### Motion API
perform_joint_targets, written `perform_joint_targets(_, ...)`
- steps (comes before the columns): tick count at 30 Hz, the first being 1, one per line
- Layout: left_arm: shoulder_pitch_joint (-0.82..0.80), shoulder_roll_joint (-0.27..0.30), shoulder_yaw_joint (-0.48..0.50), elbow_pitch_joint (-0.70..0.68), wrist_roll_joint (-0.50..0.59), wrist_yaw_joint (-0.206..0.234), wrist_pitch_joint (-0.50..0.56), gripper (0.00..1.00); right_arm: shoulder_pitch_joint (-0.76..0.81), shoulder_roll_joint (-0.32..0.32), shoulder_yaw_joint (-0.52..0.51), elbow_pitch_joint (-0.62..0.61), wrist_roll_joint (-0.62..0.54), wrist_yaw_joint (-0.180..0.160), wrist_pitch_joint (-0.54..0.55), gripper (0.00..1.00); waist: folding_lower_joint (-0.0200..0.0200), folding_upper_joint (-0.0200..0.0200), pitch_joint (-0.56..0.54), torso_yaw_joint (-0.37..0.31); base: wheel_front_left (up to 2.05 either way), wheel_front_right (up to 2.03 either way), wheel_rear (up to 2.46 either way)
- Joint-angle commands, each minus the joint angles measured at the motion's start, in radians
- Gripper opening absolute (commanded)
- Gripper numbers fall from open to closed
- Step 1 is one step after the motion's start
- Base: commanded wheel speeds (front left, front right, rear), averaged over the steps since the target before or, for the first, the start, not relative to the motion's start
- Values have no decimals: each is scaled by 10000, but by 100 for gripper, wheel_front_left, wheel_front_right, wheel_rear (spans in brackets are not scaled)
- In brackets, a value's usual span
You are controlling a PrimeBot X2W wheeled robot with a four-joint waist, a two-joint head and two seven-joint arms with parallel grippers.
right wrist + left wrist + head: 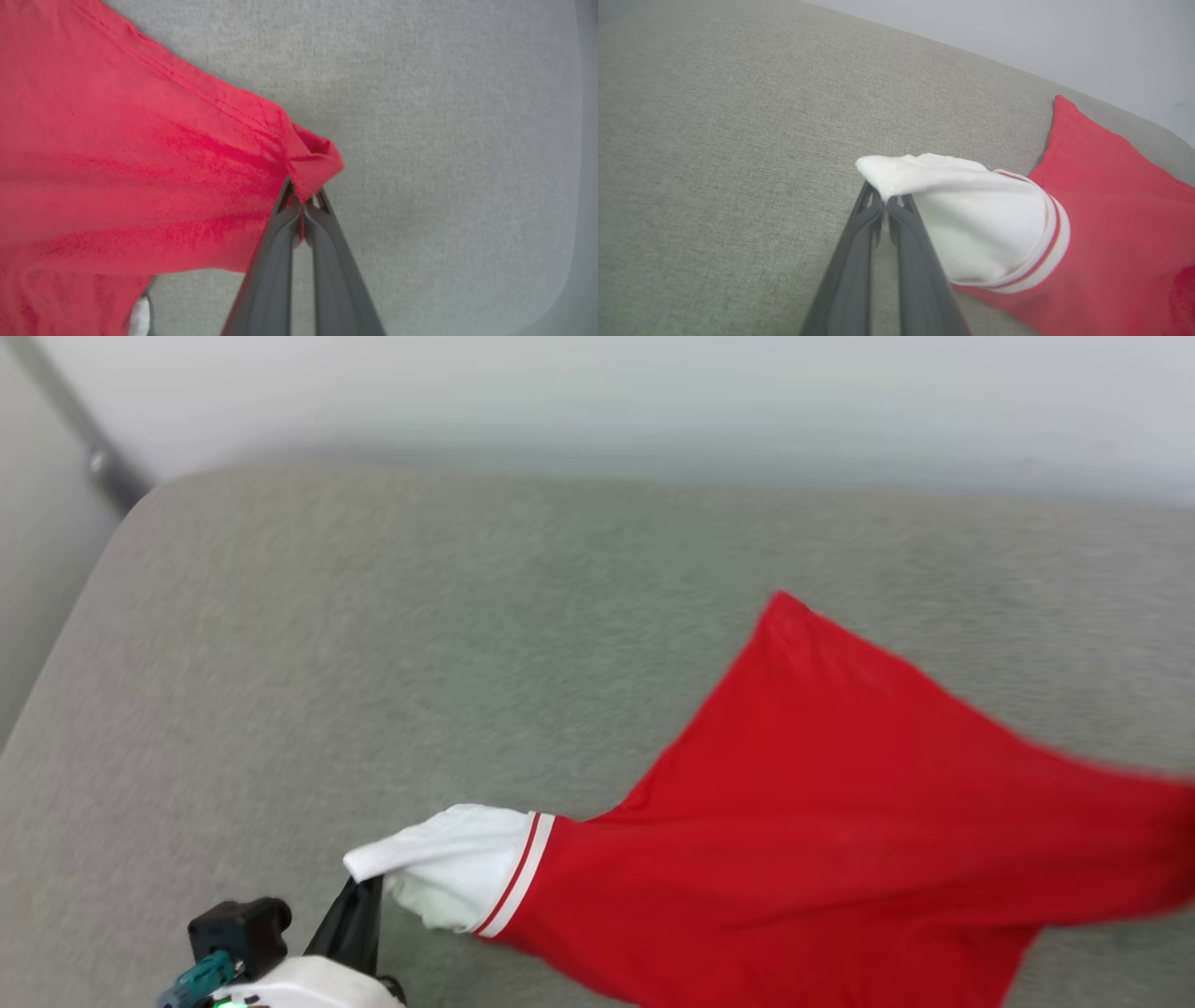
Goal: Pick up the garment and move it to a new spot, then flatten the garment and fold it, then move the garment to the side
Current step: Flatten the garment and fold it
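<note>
The garment point(840, 821), a red shirt with a white sleeve point(453, 863) edged in red-and-white trim, hangs stretched and lifted above the grey cushion, running from the lower middle out past the right edge of the head view. Its letters and number are hidden. My left gripper point(369, 887) is shut on the tip of the white sleeve point(962, 210); the left wrist view shows the left gripper point(885, 198) pinching the sleeve's folded corner. In the right wrist view my right gripper point(303, 198) is shut on a bunched red hem corner of the garment point(140, 163).
A wide grey fabric cushion point(373, 644) lies under everything, its rounded edge at the far left and back. A pale wall point(653, 392) rises behind it, and a dark grey rail point(84, 439) runs down at the upper left.
</note>
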Motion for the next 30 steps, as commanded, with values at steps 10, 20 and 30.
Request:
perform_joint_targets(10,924,240,293,7,-432,369,213,0,4770,1721,-890,-1326,-8,-7,165,0,-1,0,-1329,-1798,0,0,0)
perform_joint_targets(20,1048,417,346,-60,-563,547,527,0,5136,3178,-1288,-1584,-110,-7,-3258,100,-1,0,-1387,-2096,0,0,0)
perform_joint_targets(30,461,544,229,-712,-269,579,643,0,2747,2869,-434,-948,162,-6,-7049,100,-1,0,-579,-1862,0,0,0)
